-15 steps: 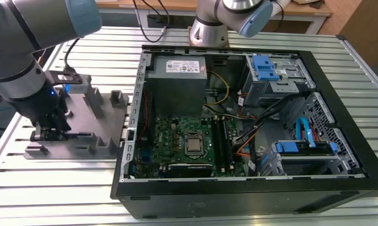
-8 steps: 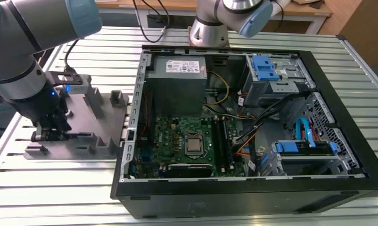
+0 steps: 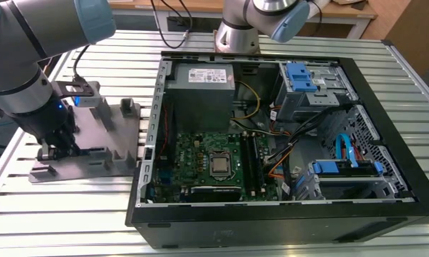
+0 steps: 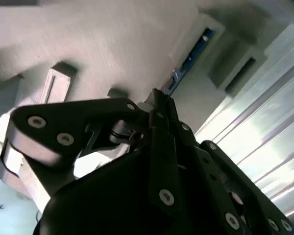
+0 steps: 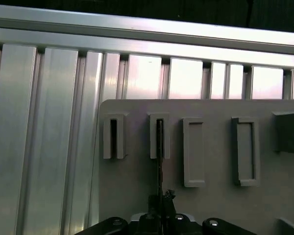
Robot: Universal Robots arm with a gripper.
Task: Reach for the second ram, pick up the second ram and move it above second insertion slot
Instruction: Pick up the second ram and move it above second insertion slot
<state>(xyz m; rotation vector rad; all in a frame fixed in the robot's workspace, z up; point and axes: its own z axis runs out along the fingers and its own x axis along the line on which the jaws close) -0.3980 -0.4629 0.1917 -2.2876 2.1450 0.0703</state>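
No text can be read here. The white label (image 3: 200,75) on the grey power supply (image 3: 200,104), inside the computer case (image 3: 272,227) at its far corner, carries rows of print too small to make out. A faint mark (image 3: 225,234) on the case's black near wall is illegible. The small pale label (image 4: 175,74) on the second ram (image 4: 191,56) is blurred.
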